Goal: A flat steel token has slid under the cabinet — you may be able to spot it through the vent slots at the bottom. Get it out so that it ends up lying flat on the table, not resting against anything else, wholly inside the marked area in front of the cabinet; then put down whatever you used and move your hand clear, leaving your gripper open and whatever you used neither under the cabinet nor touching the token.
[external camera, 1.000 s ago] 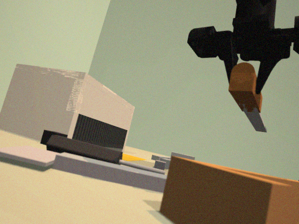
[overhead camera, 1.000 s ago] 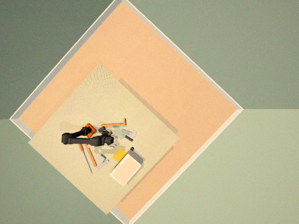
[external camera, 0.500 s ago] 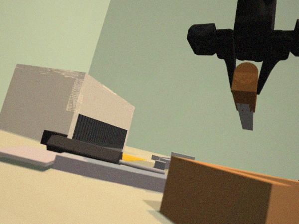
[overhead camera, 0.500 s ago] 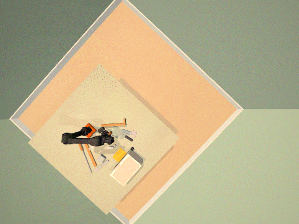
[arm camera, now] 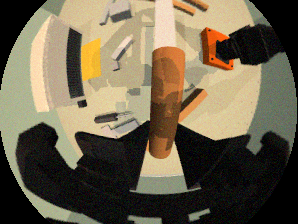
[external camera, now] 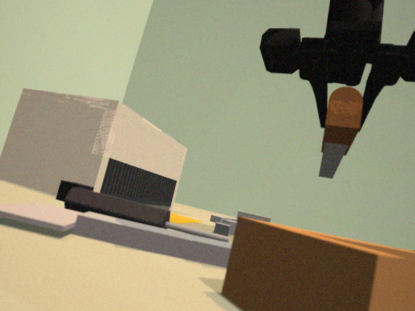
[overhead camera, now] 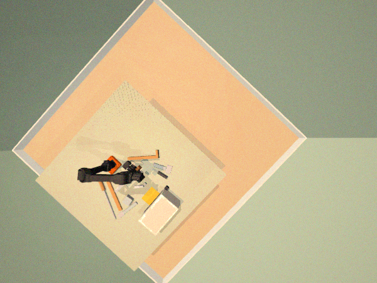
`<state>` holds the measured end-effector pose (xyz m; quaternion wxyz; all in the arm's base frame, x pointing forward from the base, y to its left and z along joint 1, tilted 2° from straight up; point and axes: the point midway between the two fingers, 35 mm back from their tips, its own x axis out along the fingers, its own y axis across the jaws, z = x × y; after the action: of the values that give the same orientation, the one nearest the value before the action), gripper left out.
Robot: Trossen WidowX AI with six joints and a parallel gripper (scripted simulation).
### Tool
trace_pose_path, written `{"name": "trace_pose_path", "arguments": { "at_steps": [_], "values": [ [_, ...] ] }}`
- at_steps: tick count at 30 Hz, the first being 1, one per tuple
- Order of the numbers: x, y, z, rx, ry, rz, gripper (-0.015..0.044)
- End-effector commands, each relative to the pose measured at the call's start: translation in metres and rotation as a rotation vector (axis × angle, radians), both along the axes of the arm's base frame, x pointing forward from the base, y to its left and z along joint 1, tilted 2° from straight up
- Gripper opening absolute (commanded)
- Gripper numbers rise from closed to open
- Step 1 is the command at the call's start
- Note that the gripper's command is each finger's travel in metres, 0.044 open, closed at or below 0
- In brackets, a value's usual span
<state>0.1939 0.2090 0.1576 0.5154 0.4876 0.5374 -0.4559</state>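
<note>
My gripper is shut on the brown handle of a flat-bladed tool. It holds the tool in the air, with the grey blade pointing down and away from the hand. The pale cabinet stands to the side, with dark vent slots at its bottom. The yellow marked area lies in front of the cabinet. The steel token is not visible in any view.
A dark bar lies off to the side of the vent slots beside a grey slab. A pink plate, an orange block, an orange L-shaped tool, an orange stick and a grey rod lie around. The arm's orange base is nearby.
</note>
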Motion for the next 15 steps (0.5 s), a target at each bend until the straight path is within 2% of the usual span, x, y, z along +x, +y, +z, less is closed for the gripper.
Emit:
{"name": "trace_pose_path", "arguments": {
  "at_steps": [1,15],
  "values": [
    [0.0008,-0.0008,0.0014,-0.005,-0.009,0.036,0.0000],
    [0.0005,-0.0006,0.0015,-0.007,-0.015,0.146,0.0000]
  ]
}}
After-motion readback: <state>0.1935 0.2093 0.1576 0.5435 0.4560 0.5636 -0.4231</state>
